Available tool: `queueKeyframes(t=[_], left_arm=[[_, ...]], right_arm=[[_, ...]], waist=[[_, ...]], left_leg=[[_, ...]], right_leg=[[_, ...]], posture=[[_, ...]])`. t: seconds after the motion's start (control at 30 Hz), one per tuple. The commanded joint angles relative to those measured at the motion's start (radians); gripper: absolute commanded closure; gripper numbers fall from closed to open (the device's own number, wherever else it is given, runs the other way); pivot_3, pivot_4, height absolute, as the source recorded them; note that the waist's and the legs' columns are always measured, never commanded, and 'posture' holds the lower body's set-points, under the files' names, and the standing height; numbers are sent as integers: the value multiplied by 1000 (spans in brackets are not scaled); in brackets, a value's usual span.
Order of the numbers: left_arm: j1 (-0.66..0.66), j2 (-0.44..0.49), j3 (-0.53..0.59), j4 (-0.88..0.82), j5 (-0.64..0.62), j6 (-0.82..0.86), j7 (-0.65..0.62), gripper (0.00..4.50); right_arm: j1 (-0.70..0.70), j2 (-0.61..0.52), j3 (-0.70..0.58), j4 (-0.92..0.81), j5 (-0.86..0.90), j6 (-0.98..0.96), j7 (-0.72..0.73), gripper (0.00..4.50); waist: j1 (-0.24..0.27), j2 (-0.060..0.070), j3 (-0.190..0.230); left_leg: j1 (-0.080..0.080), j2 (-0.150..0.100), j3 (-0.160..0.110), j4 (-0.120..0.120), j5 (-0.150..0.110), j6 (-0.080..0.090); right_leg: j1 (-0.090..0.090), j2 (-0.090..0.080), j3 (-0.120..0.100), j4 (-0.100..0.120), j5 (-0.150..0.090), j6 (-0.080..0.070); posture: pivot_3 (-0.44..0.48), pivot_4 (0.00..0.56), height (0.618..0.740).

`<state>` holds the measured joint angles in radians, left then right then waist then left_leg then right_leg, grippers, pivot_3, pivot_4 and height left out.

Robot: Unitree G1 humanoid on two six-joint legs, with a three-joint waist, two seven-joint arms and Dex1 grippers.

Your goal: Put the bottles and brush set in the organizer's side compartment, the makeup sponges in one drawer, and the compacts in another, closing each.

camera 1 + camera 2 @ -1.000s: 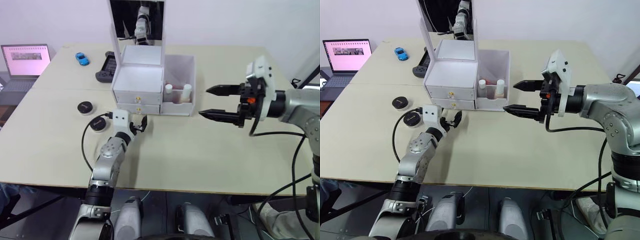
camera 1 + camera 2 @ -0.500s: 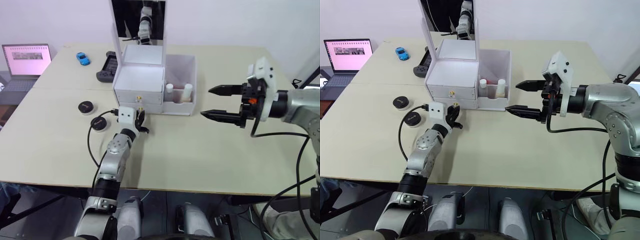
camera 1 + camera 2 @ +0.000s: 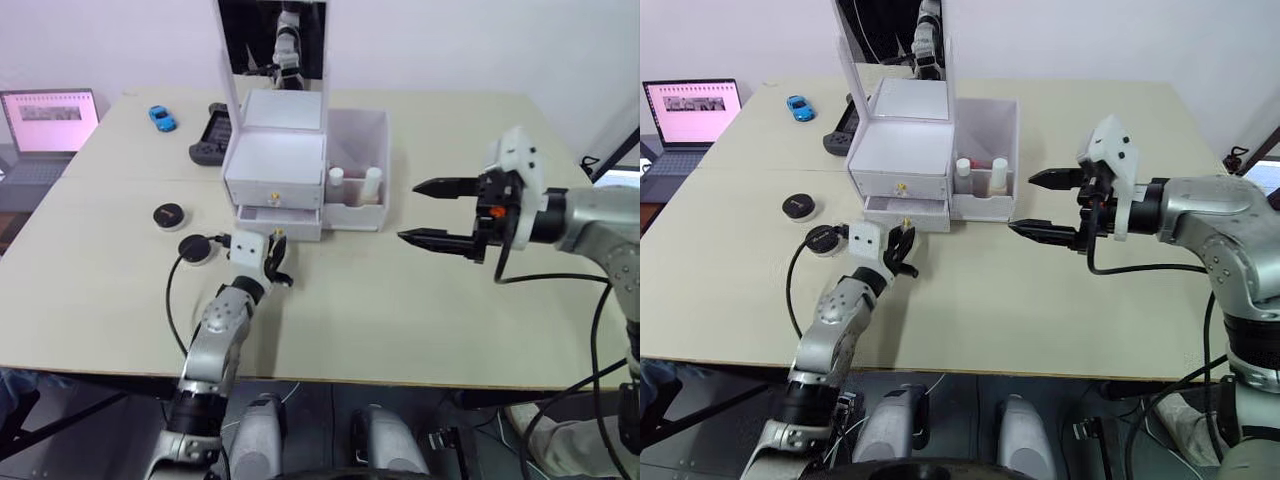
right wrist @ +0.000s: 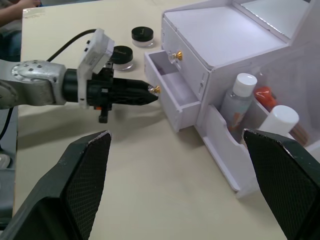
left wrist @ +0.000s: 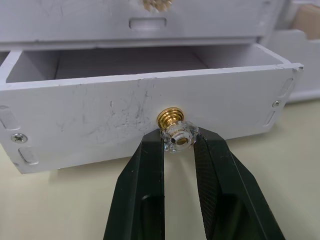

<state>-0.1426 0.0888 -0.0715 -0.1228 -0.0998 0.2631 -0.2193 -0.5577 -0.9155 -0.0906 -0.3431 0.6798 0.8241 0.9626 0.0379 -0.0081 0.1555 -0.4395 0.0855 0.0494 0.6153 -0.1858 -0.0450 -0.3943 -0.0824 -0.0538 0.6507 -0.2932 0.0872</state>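
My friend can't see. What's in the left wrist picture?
Two black fingers pinch the gold knob of a white drawer, which is pulled partly open. The part of the drawer you can see inside looks empty.

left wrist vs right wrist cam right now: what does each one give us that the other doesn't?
Left wrist alone: a close look at the left hand, its black fingers pinching the lower drawer's gold knob, plus the drawer's scuffed front panel.

Right wrist alone: the two compacts on the table, the bottles standing in the side compartment, and the right hand's spread-open fingers.

Both: the lower drawer partly pulled out, showing nothing inside, and the upper drawer shut above it.
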Motion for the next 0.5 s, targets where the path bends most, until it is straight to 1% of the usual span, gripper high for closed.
queueKeyframes(t=[0.03, 0.1, 0.27, 0.4, 0.5], left_arm=[[55, 45, -25, -196, -7, 49, -35, 4190], [87, 77, -30, -263, 6, 77, -43, 4190], [135, 96, -27, -372, -13, 161, -35, 4190], [172, 106, -13, -443, -33, 220, -39, 4190], [193, 93, -4, -467, -51, 260, -26, 4190]], right_arm=[[-4, 11, -13, -42, 5, -6, -20, 0], [2, 11, -16, -47, 10, -1, -24, 0], [0, 24, -4, -40, 7, -4, -27, 0], [-8, 37, 6, -34, 3, -8, -24, 0], [-12, 38, 9, -28, 0, -12, -21, 0]], waist=[[1, 0, 0], [1, 0, 0], [0, 0, 0], [-2, 0, 0], [-1, 0, 0]], left_leg=[[0, 0, 0, 0, 0, 0], [0, 0, 0, 0, 0, 0], [-1, 0, 0, 0, 0, 0], [-2, 0, 0, -1, 0, 0], [-2, 0, 0, -1, 0, 0]], right_leg=[[0, 0, 0, 0, 0, 0], [0, 0, 0, 0, 0, 0], [0, 0, 0, -1, 0, -1], [-2, 0, 0, -1, 0, -1], [-2, 0, 0, -1, 0, -1]], posture=[[0, 150, 740], [0, 150, 740], [0, 150, 740], [0, 150, 740], [0, 150, 740]])
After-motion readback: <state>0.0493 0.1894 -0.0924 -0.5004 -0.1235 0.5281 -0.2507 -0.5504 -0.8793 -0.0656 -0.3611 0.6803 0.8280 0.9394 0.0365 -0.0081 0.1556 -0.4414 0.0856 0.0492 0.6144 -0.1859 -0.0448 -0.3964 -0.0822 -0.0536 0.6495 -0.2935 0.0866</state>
